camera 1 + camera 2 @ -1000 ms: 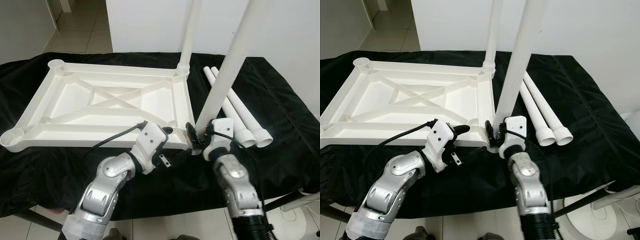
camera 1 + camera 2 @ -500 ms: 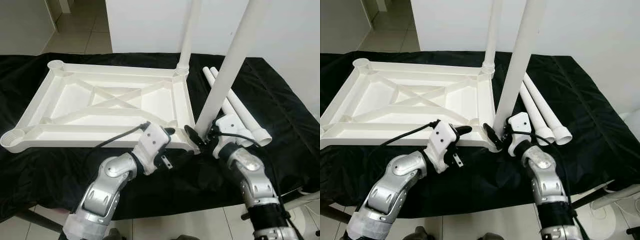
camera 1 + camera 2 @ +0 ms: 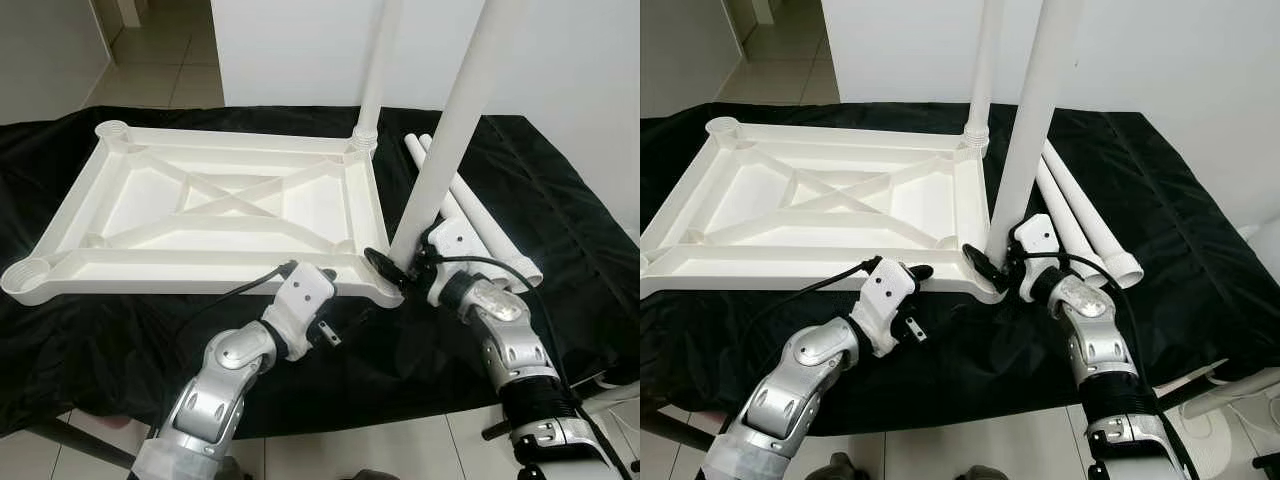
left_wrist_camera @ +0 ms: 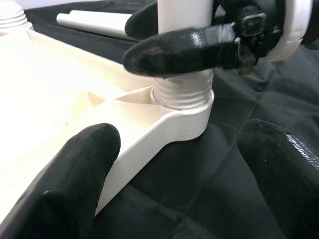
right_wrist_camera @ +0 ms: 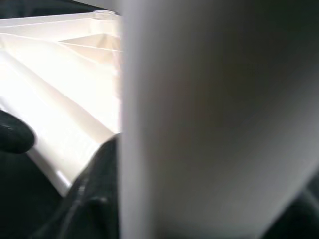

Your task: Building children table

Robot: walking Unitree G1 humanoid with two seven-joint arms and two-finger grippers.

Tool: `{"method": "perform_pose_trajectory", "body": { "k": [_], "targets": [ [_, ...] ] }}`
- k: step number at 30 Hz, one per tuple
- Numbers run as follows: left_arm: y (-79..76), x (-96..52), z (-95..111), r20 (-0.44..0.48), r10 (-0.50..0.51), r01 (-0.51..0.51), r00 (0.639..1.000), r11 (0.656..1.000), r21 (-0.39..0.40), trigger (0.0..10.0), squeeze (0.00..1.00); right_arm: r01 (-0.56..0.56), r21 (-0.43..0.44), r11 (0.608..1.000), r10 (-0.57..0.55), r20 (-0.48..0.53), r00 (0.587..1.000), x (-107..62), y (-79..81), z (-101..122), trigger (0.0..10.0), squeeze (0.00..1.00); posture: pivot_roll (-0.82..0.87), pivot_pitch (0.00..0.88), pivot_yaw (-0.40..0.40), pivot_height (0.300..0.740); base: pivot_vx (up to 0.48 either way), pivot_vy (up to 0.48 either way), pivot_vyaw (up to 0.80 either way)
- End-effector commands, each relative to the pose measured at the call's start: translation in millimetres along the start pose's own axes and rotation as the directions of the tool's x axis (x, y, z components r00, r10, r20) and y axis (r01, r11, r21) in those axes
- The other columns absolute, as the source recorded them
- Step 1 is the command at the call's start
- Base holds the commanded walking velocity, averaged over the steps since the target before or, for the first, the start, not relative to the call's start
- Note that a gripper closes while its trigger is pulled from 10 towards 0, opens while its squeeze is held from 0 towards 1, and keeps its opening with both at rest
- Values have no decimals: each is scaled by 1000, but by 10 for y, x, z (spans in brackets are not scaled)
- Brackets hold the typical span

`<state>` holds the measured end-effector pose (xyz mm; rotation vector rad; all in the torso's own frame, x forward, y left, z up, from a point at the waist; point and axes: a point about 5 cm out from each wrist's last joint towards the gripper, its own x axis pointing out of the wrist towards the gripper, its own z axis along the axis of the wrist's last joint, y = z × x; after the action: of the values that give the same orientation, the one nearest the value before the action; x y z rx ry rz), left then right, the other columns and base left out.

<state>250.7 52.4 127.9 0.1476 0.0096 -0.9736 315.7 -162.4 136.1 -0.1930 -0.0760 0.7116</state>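
The white tabletop lies upside down on a black cloth. One white leg stands upright in its far right corner. A second leg rises, slightly tilted, from the near right corner socket. My right gripper is shut on the base of this second leg, one black finger lying across it just above the thread. My left gripper is open at the near rim, just left of that socket, holding nothing.
Two loose white legs lie side by side on the cloth, right of the tabletop. Open sockets sit at the left corners. The table's front edge is close below my arms. A white wall stands behind.
My right wrist has swung around the leg's base, its elbow moving out to the right. My left gripper has lowered a little.
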Motion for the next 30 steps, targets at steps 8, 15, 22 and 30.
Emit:
{"method": "perform_pose_trajectory", "body": {
  "k": [8, 15, 22, 30],
  "targets": [
    [16, 52, 28, 20, 59, -60, 998, 998, 16, 10000, 0, -26, 31, 999, 27, -26, 999, -53, -40, -85, 0, 0, -71, 0, -39, 740, 0, 0, 0],
    [15, 58, 75, 40, 57, -58, 998, 998, 26, 10000, 0, 5, 86, 996, -4, -14, 1000, -74, -32, -113, 10000, 0, -70, 0, -38, 740, 0, 0, 0],
    [13, 34, 155, 60, 48, -50, 997, 998, 30, 10000, 0, 219, 119, 968, -219, -11, 976, -65, 11, -96, 10000, 0, -61, 0, -41, 740, 0, 0, 0],
    [21, 22, 207, 76, 47, -49, 996, 998, 28, 10000, 0, 446, 136, 884, -447, -31, 894, 4, 269, -54, 10000, 0, -61, 0, -41, 740, 0, 0, 0]
  ]
}}
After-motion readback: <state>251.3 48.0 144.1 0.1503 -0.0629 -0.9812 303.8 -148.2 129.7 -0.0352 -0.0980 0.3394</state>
